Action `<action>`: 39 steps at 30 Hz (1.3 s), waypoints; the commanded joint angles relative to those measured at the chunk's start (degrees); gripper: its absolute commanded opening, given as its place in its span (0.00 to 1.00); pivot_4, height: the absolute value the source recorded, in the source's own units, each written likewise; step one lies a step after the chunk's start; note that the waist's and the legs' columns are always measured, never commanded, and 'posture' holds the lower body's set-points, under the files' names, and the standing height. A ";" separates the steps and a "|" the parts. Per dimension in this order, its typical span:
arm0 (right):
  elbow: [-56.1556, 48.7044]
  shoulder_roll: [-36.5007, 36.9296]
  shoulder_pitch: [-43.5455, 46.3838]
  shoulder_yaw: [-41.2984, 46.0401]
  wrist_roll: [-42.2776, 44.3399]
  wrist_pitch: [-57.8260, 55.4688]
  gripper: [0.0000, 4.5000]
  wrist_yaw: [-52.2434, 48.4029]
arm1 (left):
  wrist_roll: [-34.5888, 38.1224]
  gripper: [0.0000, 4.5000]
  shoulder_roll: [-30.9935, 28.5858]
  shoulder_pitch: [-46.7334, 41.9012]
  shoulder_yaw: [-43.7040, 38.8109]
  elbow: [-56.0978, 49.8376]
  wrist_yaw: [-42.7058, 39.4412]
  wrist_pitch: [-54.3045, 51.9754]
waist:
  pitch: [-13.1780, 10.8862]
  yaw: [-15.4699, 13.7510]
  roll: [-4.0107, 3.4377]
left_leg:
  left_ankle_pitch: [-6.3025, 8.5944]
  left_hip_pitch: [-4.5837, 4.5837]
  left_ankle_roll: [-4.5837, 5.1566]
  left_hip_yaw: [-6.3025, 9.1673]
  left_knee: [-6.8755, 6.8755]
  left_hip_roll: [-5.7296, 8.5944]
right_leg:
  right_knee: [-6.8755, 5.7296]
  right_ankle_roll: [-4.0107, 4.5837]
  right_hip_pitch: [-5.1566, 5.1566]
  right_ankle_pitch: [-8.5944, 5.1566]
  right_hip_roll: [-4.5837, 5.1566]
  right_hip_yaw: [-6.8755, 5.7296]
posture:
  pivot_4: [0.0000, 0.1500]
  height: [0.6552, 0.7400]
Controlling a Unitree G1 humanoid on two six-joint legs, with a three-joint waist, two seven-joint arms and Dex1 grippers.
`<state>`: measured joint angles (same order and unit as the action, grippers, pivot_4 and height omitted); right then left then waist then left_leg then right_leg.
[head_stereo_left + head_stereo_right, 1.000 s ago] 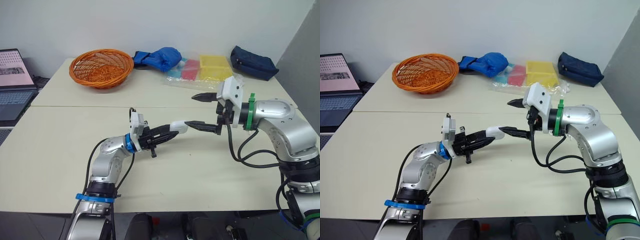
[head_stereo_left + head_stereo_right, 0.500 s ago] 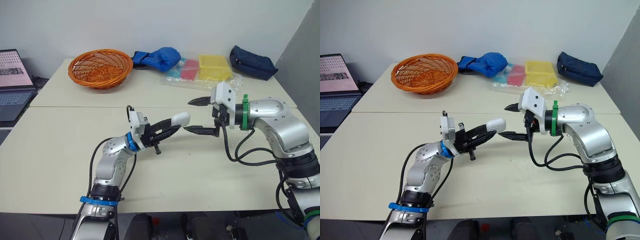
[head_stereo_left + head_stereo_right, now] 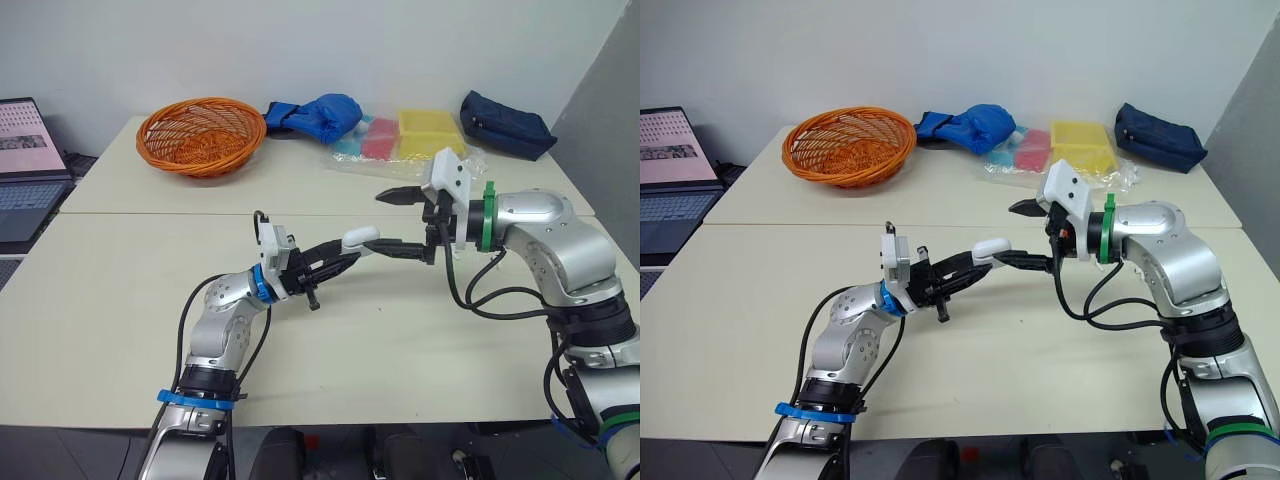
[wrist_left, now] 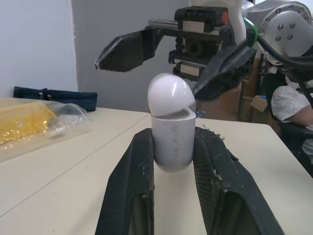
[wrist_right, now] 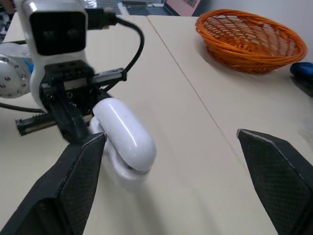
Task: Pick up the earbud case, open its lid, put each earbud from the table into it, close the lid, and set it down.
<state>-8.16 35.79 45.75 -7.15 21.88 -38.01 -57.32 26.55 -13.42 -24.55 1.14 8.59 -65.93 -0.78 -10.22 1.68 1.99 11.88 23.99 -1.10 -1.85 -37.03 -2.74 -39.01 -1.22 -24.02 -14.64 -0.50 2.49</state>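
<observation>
Pointing inward, right fingers [image 4: 129,48] seemingly touch left fingers' [image 4: 132,186] earbud case [image 4: 171,128].

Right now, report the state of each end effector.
Left end effector: closed on the earbud case.
Right end effector: open, holding nothing, right beside the case.

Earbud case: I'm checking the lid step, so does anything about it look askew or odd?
The earbud case, clamped in the left gripper, has its lid tilted ajar, a dark gap along one side. The open right gripper has one finger at it.
</observation>
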 commanded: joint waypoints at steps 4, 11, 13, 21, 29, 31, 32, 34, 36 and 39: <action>-3.90 1.14 0.00 3.13 3.76 -3.62 0.99 0.13 | 0.20 0.16 0.38 -1.72 0.62 0.92 -0.91 1.96 | 0.00 0.08 0.00 | 0.00 0.01 0.00 -0.01 0.01 0.00 | 0.01 0.00 -0.01 0.00 0.00 0.02 | 1.00 1.00; -7.53 4.34 -1.92 8.10 11.18 -11.16 0.99 -0.35 | -1.16 0.16 0.58 -2.72 -0.82 3.42 2.57 3.68 | 0.00 -0.01 0.00 | 0.00 0.02 0.00 0.00 0.02 0.00 | 0.03 -0.01 -0.01 -0.01 0.02 0.01 | 1.00 1.00; -7.22 5.35 -3.39 11.25 12.55 -14.19 0.99 2.17 | -2.22 0.16 0.73 -3.50 -1.92 4.78 5.73 5.36 | 0.00 -0.03 0.00 | 0.00 0.03 0.00 0.01 0.01 0.01 | 0.03 -0.01 -0.01 -0.01 0.03 0.00 | 1.00 1.00; -2.25 -4.41 -22.04 20.05 -5.42 -7.25 0.99 35.96 | -2.78 0.16 0.58 0.14 -8.62 2.66 18.91 6.08 | 0.07 0.16 0.09 | 0.00 0.03 0.00 0.01 0.07 0.01 | 0.04 -0.02 -0.04 -0.02 0.06 0.10 | 1.00 1.00; 8.08 -10.29 -22.77 14.99 -10.29 5.45 0.99 37.28 | -2.83 0.16 0.45 1.63 -7.83 -0.05 21.57 5.52 | 0.04 0.17 0.04 | 0.00 -0.06 0.00 -0.05 0.05 0.01 | 0.00 -0.07 0.00 0.03 -0.02 0.10 | 1.00 1.00; 11.61 -10.95 -21.06 15.06 -10.43 7.27 0.99 37.44 | -2.66 0.16 0.14 1.03 -7.89 0.18 21.42 5.36 | 0.04 0.15 0.04 | 0.00 -0.07 0.00 -0.07 0.03 0.03 | 0.01 -0.09 0.02 0.05 -0.01 0.12 | 1.00 1.00; 12.80 -11.11 -20.32 15.11 -10.32 7.76 0.99 37.23 | -2.83 0.16 -0.11 0.79 -7.77 0.29 21.24 5.48 | 0.04 0.14 0.04 | 0.00 -0.06 0.00 -0.08 0.03 0.03 | 0.03 -0.09 0.02 0.05 -0.01 0.13 | 1.00 1.00; 17.10 -11.43 -18.51 14.75 -11.09 9.45 0.99 37.67 | -2.74 0.16 -0.52 -0.21 -8.01 0.72 21.36 5.26 | 0.04 0.13 0.04 | 0.00 -0.04 0.00 -0.09 0.05 0.03 | 0.06 -0.09 0.01 0.04 -0.01 0.13 | 1.00 1.00; 20.77 -12.05 -17.26 14.90 -11.64 10.57 0.99 38.87 | -2.58 0.16 -0.85 -0.94 -8.22 1.11 21.52 5.10 | 0.04 0.11 0.04 | 0.00 0.00 0.00 -0.09 0.08 0.02 | 0.07 -0.08 -0.02 0.03 -0.01 0.11 | 1.00 1.00; 24.42 -12.99 -16.12 14.65 -12.08 12.33 0.99 38.71 | -2.58 0.16 -1.25 -1.39 -8.19 1.48 21.28 5.07 | 0.04 0.13 0.04 | 0.00 -0.01 0.00 -0.08 0.12 0.01 | 0.08 -0.05 -0.02 0.02 -0.02 0.11 | 1.00 1.00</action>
<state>15.77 22.79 28.63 7.19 10.17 -27.77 -18.61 23.57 -14.26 -25.18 -6.74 10.97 -44.48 3.90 -10.18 1.82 2.04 11.88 23.98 -1.10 -1.93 -36.89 -2.73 -38.92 -1.27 -24.05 -14.62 -0.52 2.60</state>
